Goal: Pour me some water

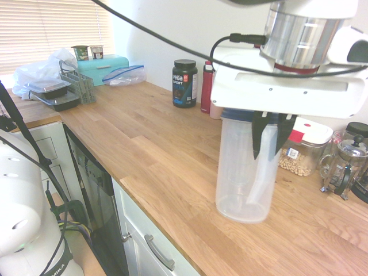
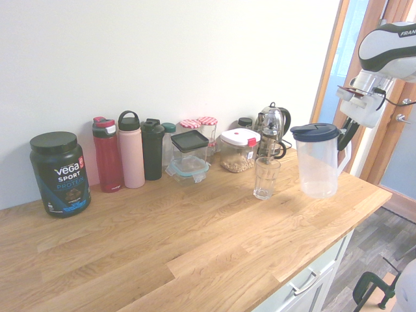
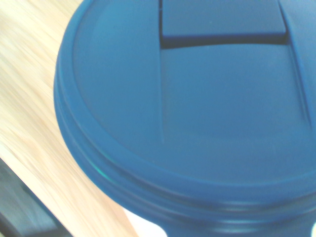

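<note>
A clear plastic pitcher (image 1: 241,178) (image 2: 317,168) with a dark blue lid (image 3: 197,123) stands upright on the wooden counter (image 1: 167,155). My gripper (image 1: 270,138) (image 2: 347,138) is shut on the pitcher's handle from above, its dark fingers on either side of the white handle. I cannot tell whether there is water in the pitcher. An empty drinking glass (image 2: 266,177) stands on the counter just beside the pitcher, on the side away from the handle. In the first exterior view the glass is hidden. The blue lid fills the wrist view.
Along the wall stand a black Vega tub (image 2: 58,172) (image 1: 184,83), three bottles (image 2: 130,149), a nut container with a white lid (image 2: 238,151) (image 1: 302,152) and a French press (image 1: 345,167). A teal box (image 1: 103,68) and a dish rack (image 1: 77,86) sit further along the counter.
</note>
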Controlling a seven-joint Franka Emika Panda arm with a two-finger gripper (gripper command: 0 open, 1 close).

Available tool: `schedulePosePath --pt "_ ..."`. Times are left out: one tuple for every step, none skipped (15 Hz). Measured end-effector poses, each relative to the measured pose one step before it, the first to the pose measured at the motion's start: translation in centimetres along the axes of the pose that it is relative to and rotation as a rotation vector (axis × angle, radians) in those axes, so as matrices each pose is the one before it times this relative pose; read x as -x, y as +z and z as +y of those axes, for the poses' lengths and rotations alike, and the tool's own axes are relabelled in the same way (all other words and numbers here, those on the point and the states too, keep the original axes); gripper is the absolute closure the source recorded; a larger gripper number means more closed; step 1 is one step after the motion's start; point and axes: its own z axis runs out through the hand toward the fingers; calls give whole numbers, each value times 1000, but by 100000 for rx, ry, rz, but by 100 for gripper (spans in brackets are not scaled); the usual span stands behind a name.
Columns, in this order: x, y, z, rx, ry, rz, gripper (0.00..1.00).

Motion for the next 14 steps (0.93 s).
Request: schedulePosePath --pt "576 126 -267 -2923 -3383 1386 100" --pt "1061 -79 -306 -1763 -3257 1780 100" --pt "1429 -285 -508 -1130 -2922 2106 100" --pt "1272 -324 -1044 -850 -2064 2340 100" --pt "1184 -106 -1373 -1091 -992 1726 100" --pt "804 49 -1622 -1280 1714 1572 100" --pt "244 253 -2041 -1198 5033 1922 100" --pt "-346 359 -2320 -1895 6210 2029 100" --pt "-969 631 -2653 -1773 6046 1840 100" --pt "-1028 1284 -3109 -1265 6002 1420 100" --pt "-479 2113 -3162 -1025 6158 1052 100" --pt "-27 2582 -3040 -541 6167 1695 100" --pt "456 2672 -3199 49 5908 2507 100" --pt "899 2441 -2772 104 5876 2460 100"
